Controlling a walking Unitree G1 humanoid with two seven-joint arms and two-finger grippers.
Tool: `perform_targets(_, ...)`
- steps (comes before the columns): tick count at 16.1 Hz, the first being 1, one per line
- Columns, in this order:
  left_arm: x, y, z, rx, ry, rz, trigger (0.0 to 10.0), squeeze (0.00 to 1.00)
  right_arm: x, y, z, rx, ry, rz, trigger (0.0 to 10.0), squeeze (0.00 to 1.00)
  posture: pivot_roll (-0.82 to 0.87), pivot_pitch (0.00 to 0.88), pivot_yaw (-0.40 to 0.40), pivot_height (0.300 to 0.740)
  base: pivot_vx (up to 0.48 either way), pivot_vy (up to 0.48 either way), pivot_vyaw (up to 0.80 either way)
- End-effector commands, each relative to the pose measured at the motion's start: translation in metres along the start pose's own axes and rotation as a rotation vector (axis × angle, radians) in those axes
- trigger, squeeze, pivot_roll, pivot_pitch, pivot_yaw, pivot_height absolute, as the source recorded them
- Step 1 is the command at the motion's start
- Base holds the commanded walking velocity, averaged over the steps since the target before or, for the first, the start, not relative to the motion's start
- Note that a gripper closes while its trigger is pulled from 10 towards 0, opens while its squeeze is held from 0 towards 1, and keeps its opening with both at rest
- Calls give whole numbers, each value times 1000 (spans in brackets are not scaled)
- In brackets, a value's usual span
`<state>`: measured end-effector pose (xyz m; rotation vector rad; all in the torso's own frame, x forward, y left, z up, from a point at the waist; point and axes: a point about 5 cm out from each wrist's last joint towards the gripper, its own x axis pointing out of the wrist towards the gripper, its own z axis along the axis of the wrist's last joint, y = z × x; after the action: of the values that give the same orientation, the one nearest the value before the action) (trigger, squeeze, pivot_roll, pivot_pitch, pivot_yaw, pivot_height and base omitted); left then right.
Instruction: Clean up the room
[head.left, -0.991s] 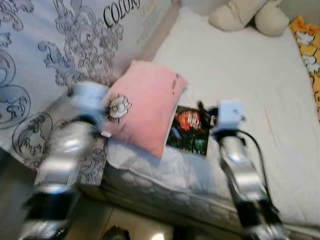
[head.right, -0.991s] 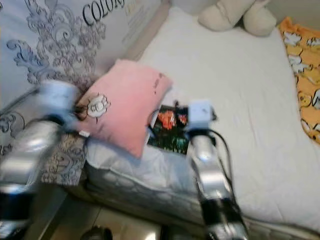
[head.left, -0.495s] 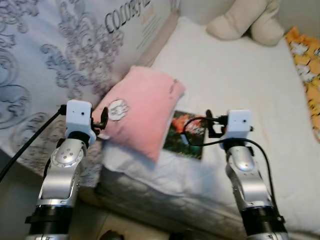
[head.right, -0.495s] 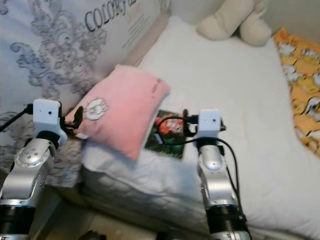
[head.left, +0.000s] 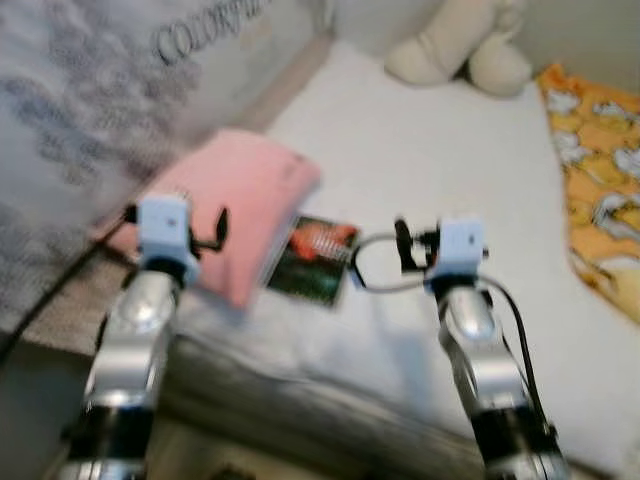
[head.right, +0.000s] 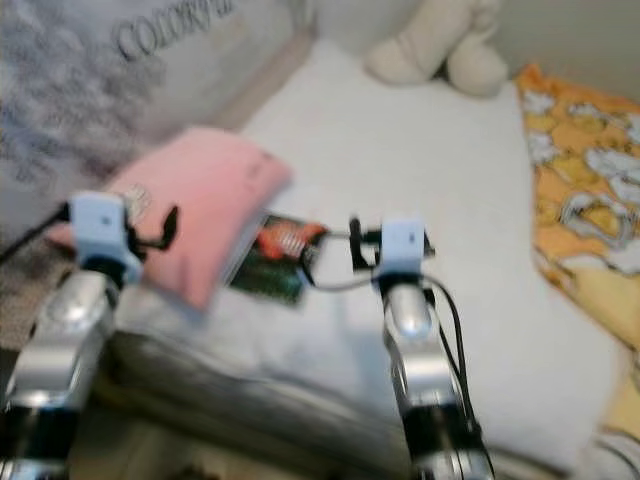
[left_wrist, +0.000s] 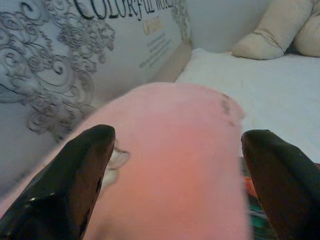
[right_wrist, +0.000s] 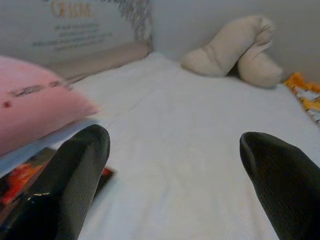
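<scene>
We see a soft pink pillow (head.left: 235, 205) with a small pale emblem lying at the near left corner of the white bed (head.left: 430, 170), its edge overlapping a dark book with a red cover picture (head.left: 313, 258). Our left gripper (left_wrist: 170, 180) faces the pillow, fingers spread; our right gripper (right_wrist: 175, 180) hovers over the sheet, fingers spread too.

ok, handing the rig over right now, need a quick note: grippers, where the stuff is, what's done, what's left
Left gripper: open, empty, fingers either side of the pink pillow, not gripping it.
Right gripper: open, empty, above the white sheet just right of the book.
Pillow lies at the bed's near-left corner, overlapping the book's left edge. Plush toy at the far end, orange blanket along the right side.
Done: nothing picked up yet.
Left: pillow, book and orange blanket, probably blanket first.
</scene>
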<state>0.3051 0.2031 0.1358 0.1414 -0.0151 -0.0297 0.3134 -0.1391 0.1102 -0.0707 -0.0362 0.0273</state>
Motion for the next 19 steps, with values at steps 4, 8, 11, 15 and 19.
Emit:
perform_targets(4,-2,-4,-7,-15,2,-33,10000,1000,-5,-13,-11,-18,36,-31,10000,1000,-39,17,-30,736,0,-428,-580)
perform_targets(8,1,-6,-6,-5,-4,-33,10000,1000,-1,-10,-9,-23,31,-23,10000,1000,-39,8,-28,736,0,-426,-761)
perform_targets(11,5,-4,-9,12,9,-20,10000,1000,2,-10,-8,-32,25,-18,10000,1000,-37,0,-27,736,0,-416,-752)
perform_targets(15,10,-6,-10,21,22,-8,10000,1000,7,-6,-7,-50,30,9,10000,0,-42,0,-23,736,0,-416,0)
perform_targets(19,12,-7,-9,23,21,3,10000,1000,8,-5,-8,-82,33,18,10000,0,-42,0,-24,736,0,-416,0)
